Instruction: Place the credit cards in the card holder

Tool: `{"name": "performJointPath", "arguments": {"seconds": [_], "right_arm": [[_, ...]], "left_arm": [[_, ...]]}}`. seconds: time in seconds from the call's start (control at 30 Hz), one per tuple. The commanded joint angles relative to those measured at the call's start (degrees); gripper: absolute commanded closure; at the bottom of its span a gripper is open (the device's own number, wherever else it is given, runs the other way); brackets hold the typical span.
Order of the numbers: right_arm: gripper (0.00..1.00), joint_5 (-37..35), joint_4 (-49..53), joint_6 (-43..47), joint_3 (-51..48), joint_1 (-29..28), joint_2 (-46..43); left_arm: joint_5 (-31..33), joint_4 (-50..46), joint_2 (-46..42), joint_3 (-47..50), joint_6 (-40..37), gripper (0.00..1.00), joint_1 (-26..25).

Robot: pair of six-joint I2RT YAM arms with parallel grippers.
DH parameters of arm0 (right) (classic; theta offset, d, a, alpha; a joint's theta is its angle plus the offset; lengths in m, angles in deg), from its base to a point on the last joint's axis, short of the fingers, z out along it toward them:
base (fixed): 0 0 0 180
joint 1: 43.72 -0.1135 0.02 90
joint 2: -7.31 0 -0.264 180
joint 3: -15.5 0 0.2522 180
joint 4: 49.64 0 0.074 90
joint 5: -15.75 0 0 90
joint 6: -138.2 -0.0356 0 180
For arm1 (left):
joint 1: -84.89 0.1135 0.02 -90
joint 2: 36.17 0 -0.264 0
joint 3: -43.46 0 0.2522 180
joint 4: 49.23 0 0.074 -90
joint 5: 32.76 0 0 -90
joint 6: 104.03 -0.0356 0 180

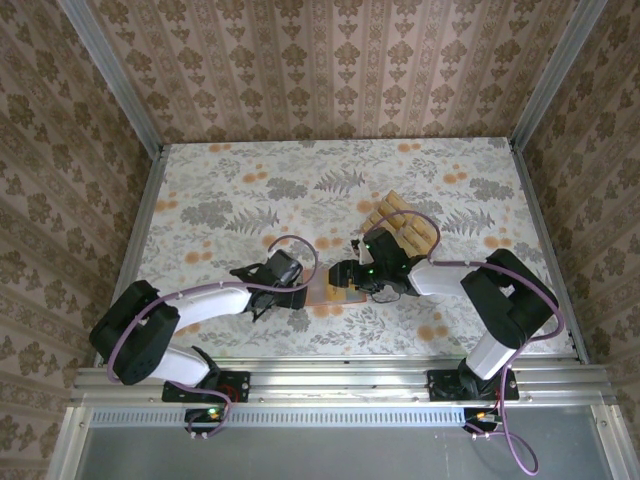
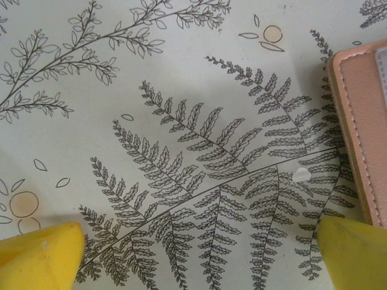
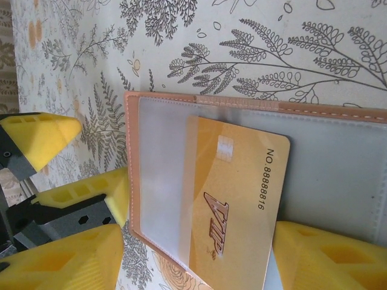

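Right hand (image 3: 198,241) and left hand (image 2: 199,241) gape empty; one credit card (image 3: 242,181) half inside one card holder (image 3: 338,163).

One card holder (image 3: 338,169) lay across the middle of the right wrist frame, with one gold card (image 3: 242,205) on it. Right of centre in the top view sat one fan of further cards (image 1: 400,222), about six, too small to count surely. Two arms (image 1: 200,305) showed there. There was one left gripper (image 2: 196,260) and one right gripper (image 3: 193,260), each with two yellow fingertips (image 2: 39,254).
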Motion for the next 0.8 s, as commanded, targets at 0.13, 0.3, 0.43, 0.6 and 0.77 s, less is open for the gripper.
{"name": "performJointPath", "arguments": {"seconds": [0.13, 0.3, 0.43, 0.6, 0.77], "right_arm": [[0.33, -1.7, 2.7, 0.9, 3.2, -1.9, 2.3], [0.33, -2.1, 4.3, 1.4, 4.4, -2.5, 3.1], [0.33, -5.4, 10.9, 4.8, 6.4, -2.5, 1.8], [0.31, -8.7, 16.9, 8.3, 8.9, -2.3, -0.7], [0.30, -10.0, 20.3, 10.4, 11.2, -2.3, -2.8]], "left_arm": [[-0.2, 1.4, 0.4, 1.0, 0.8, 0.00, 0.3], [-0.4, 1.9, 1.2, 0.7, 0.8, 0.00, 0.3], [-0.5, 2.2, 1.4, 0.8, 0.8, 0.00, 0.3], [-0.6, 2.5, 1.8, 1.1, 0.9, 0.00, 0.3], [-0.5, 2.5, 1.7, 1.2, 0.8, 0.00, 0.3]]}}
